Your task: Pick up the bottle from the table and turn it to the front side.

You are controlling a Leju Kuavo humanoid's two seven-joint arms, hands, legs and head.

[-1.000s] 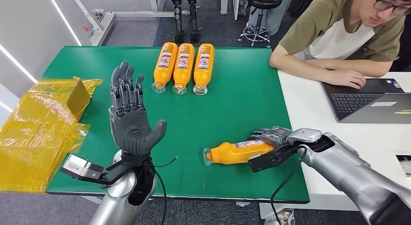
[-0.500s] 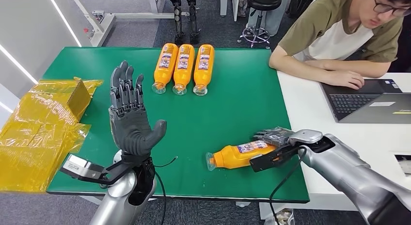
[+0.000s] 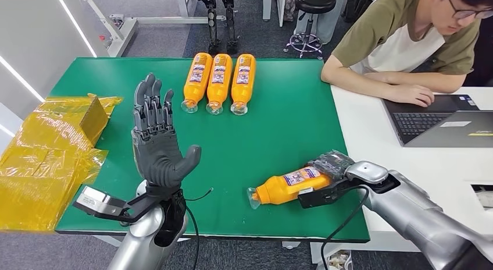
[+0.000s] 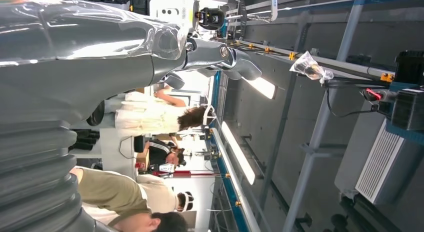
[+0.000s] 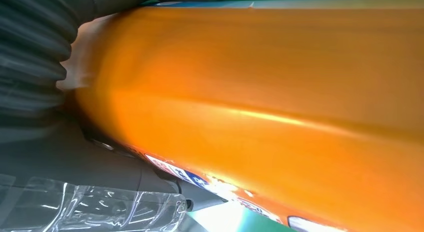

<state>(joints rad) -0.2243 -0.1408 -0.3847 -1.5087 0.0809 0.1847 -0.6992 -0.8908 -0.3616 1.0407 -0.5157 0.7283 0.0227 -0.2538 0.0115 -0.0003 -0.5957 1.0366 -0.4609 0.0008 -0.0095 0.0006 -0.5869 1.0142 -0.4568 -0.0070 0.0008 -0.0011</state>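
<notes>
An orange bottle (image 3: 289, 185) with a clear cap lies tilted at the front right of the green table (image 3: 273, 124), cap end toward the left. My right hand (image 3: 330, 165) grips its base end, dark fingers wrapped over the top. In the right wrist view the orange bottle (image 5: 260, 112) sits pressed against the hand, a strip of label showing along its edge. My left hand (image 3: 156, 141) is raised upright over the table's front left, palm facing right, fingers spread and holding nothing.
Three orange bottles (image 3: 218, 82) lie side by side at the back middle of the table. Crumpled yellow wrapping (image 3: 49, 156) covers the left edge. A person's arm (image 3: 383, 85) and a laptop (image 3: 447, 121) rest on the white desk to the right.
My right hand has lifted the bottle's base end and swung it back, so the bottle now lies at a steeper angle. The left hand has stayed still.
</notes>
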